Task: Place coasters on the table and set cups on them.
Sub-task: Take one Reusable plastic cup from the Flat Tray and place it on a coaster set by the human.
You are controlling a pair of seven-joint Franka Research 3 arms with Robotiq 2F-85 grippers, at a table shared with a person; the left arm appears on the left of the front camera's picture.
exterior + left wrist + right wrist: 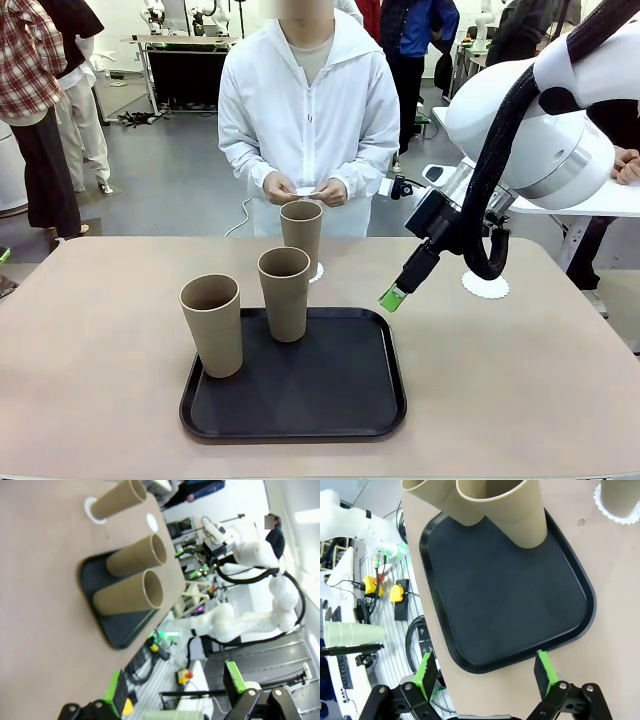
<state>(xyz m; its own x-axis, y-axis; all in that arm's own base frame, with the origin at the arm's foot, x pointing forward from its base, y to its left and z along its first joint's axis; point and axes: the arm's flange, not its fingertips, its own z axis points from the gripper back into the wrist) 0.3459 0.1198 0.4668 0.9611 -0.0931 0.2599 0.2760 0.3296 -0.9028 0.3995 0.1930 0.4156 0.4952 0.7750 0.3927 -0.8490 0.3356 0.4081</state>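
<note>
Two cups [285, 293] stand on the black tray [300, 400]. A third cup [301, 228], at 12 o'clock behind them on the table [100, 330], hides most of its coaster [317, 272]. The arm's cable clips a bare coaster [487, 287] at 3 o'clock. The right gripper [395, 296] hangs tilted over the tray's right edge, jaws wide and empty, well short of the cups. The left gripper [173, 684] also gapes empty. The person's hands [305, 190] hold something white, too small to make out.
</note>
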